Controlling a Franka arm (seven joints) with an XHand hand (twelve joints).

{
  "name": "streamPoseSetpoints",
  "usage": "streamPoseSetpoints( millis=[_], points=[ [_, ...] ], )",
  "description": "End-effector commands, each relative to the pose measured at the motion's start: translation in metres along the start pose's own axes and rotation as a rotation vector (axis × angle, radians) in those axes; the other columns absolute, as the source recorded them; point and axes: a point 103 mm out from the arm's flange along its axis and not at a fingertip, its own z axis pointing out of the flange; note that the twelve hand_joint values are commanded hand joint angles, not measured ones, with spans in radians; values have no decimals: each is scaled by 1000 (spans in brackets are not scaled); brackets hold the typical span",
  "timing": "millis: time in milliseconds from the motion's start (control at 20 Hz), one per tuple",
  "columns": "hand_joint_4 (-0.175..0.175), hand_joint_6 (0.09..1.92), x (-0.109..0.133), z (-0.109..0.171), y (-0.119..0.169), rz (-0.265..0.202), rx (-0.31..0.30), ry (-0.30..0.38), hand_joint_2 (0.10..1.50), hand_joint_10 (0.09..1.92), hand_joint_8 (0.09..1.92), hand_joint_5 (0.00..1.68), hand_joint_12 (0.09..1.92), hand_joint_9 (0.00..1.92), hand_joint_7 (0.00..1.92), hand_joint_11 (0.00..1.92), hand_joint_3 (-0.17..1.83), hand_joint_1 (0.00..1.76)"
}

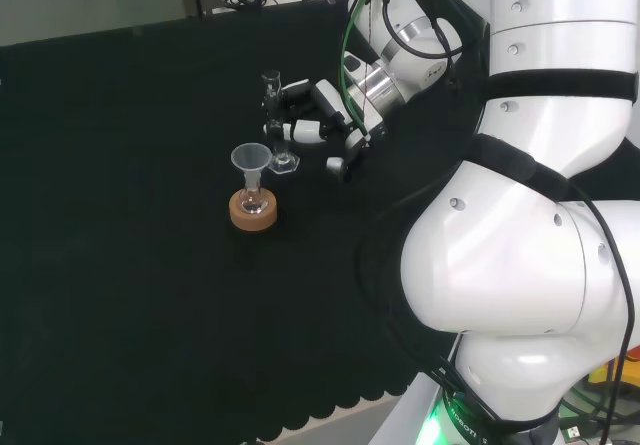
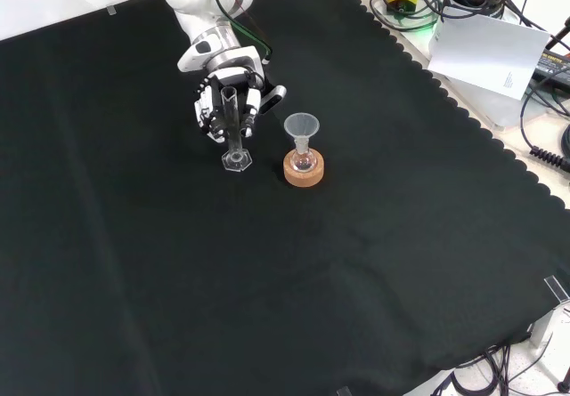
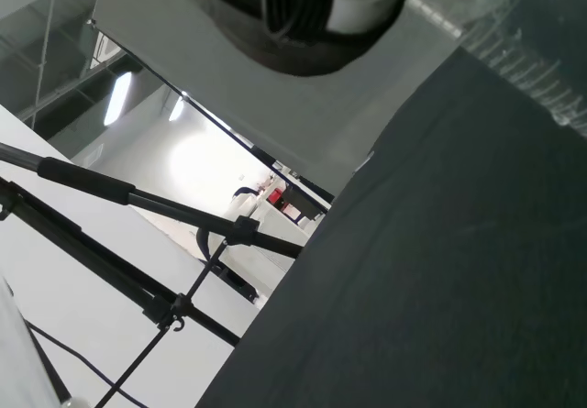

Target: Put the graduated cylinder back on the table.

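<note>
One graduated cylinder (image 2: pixel 233 129) is standing upright in the front view at the left, and we are holding it with the hand (image 2: pixel 224 102), whose fingers are curling round the tube. Its hexagonal foot (image 2: pixel 236 161) is looking level with the black cloth of the bench (image 2: pixel 134 271), though we cannot tell whether it is touching. To finish well, we are judging that we should keep the tube vertical, settle the foot flat, then uncurl the fingers evenly and draw the hand straight away. Just to the right, a small flask with a funnel (image 2: pixel 301 127) is sitting on a cork ring (image 2: pixel 304 171); we are needing to avoid brushing it while pulling back.
</note>
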Motion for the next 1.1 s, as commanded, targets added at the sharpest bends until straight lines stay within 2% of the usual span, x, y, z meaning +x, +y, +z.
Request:
streamPoseSetpoints(
  millis=[50,150,200,300,600,850,1100],
  points=[
    [-175,746,-1,0,-2,2,8,-9,1035,87,731,1121,814,1424,1164,1158,2,1289],
    [-31,669,-1,0,-2,5,15,-22,980,87,612,1052,849,1392,1153,1103,-50,1276],
    [12,632,-1,-1,-2,7,17,-30,977,87,549,1038,860,1383,1159,1084,-100,1268],
    [45,595,1,-2,-2,10,29,-53,976,87,485,1022,870,1372,1160,1057,-156,1251],
    [53,578,4,-4,2,30,87,-119,964,87,456,988,932,1341,1117,983,-175,1217],
    [35,592,4,-4,5,58,116,-129,957,87,494,940,984,1304,1042,934,-175,1183],
    [4,646,2,-6,7,75,122,-120,944,87,583,820,1067,1220,910,828,-175,1133]
  ],
)
